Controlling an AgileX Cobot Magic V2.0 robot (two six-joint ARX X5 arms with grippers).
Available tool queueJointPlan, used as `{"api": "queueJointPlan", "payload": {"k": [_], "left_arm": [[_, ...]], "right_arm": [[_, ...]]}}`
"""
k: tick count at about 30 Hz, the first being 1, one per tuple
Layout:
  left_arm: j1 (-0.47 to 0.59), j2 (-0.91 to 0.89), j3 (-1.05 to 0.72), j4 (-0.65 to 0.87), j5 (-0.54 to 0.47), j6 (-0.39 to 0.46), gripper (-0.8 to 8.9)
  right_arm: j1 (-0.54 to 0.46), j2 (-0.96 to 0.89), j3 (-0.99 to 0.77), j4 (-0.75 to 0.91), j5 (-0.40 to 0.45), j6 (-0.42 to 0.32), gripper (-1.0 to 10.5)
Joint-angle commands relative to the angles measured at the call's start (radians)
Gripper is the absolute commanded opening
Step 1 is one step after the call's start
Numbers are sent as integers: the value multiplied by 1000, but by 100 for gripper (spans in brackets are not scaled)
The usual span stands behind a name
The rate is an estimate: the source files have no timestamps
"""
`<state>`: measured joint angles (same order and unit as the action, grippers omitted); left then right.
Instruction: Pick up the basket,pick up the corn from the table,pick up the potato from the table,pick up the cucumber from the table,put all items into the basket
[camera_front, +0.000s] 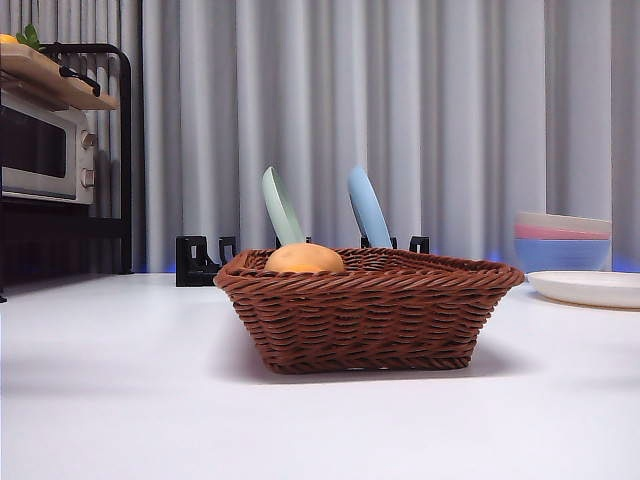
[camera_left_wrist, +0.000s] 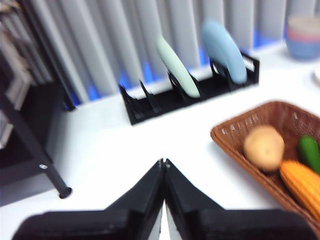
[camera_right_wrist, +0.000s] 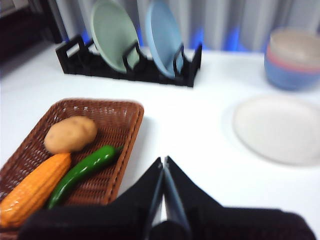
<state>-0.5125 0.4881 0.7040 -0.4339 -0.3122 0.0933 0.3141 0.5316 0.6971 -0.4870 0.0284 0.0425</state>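
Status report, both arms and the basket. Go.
Left gripper shut, empty, clear of the basket. Right gripper shut, empty, beside it. Potato, corn, cucumber all in basket. Nothing in the way.

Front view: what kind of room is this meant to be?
Probably a mock kitchen set up for testing. A toaster oven sits on a black shelf, plates stand in a dish rack, stacked bowls wait nearby, and a basket holds vegetables on the white table.
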Motion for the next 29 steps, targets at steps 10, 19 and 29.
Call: {"api": "queueJointPlan", "payload": {"k": [10, 19, 29], "left_arm": [[4, 33, -4, -61, -1, -14, -3], [77, -51, -19, -93, 17, 6, -3], [380, -318, -415, 166, 212, -46, -3]], "right_arm": [[1, -3, -2, -27, 5, 105, 2], [1, -3, -2, -27, 5, 105, 2], [1, -2, -2, -27, 5, 105, 2]]}}
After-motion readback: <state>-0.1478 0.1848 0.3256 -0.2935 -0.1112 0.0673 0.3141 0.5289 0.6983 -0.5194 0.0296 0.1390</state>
